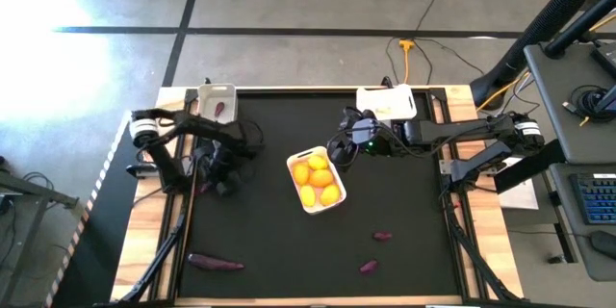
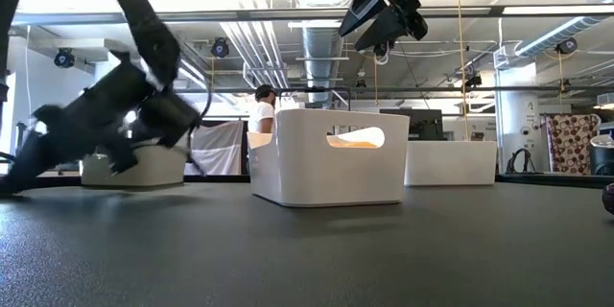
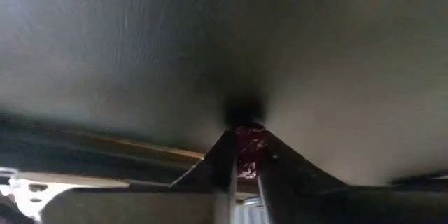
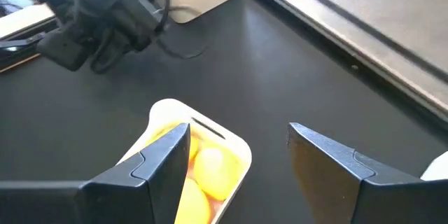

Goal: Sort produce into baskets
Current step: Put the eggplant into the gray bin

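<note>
My left gripper is low over the black mat at the left, shut on a small dark purple vegetable. My right gripper hangs open above the far right corner of the middle white basket, which holds several yellow and orange fruits. The far left basket has one purple piece lying inside it. A white basket stands at the far right. Three more purple vegetables lie loose on the mat: one long and two small. My left gripper pinches the dark purple vegetable between its two fingers, which come slanting down at the mat. Only a small reddish patch of it shows between the fingers. Whether it rests on the mat or is lifted I cannot tell.
The black mat is bordered by wooden table edges. Free mat lies between the middle basket and the near edge. In the low view a person stands in the room beyond the table.
</note>
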Motion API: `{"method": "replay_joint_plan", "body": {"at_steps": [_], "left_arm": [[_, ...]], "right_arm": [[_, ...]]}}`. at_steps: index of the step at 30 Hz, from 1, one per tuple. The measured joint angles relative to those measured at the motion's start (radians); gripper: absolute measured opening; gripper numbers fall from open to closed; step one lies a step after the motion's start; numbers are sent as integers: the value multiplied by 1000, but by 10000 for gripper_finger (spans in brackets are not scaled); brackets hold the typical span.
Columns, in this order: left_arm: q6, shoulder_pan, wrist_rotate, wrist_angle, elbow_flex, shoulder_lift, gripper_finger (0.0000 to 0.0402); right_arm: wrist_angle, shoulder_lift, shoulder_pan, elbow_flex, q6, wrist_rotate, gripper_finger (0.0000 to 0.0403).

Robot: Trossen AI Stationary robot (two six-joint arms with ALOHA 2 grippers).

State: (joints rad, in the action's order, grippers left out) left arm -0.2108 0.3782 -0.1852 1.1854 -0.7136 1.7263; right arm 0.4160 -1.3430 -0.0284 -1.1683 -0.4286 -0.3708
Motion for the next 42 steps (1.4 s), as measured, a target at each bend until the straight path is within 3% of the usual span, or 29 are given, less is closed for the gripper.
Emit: {"method": "replay_joint_plan", "body": {"at_steps": [3, 7, 12, 15, 17, 23, 28, 36, 42], "left_arm": [[-1, 0, -11, 42, -75, -79, 11], [17, 2, 13, 98, -243, -193, 24], [35, 42, 201, 107, -472, -280, 27], [36, 136, 337, 107, -562, -277, 28], [45, 225, 361, 105, -601, -258, 28], [69, 483, 396, -6, -593, -184, 28], [72, 604, 448, -42, -539, -106, 29], [108, 642, 448, -115, -485, 4, 39], [127, 642, 429, -116, -483, 55, 92]], "right_arm": [[3, 0, 1, 0, -23, 15, 228], [19, 0, 5, 0, -33, 15, 228], [29, 0, 5, 0, -82, 15, 228], [29, 0, 7, 0, -102, 15, 228], [29, 0, 12, 0, -128, 15, 228], [35, 0, 57, 0, -211, 65, 228], [101, 0, 138, 0, -299, 66, 228], [190, 0, 256, 0, -460, 34, 228], [193, 0, 280, 0, -518, 30, 228]]}}
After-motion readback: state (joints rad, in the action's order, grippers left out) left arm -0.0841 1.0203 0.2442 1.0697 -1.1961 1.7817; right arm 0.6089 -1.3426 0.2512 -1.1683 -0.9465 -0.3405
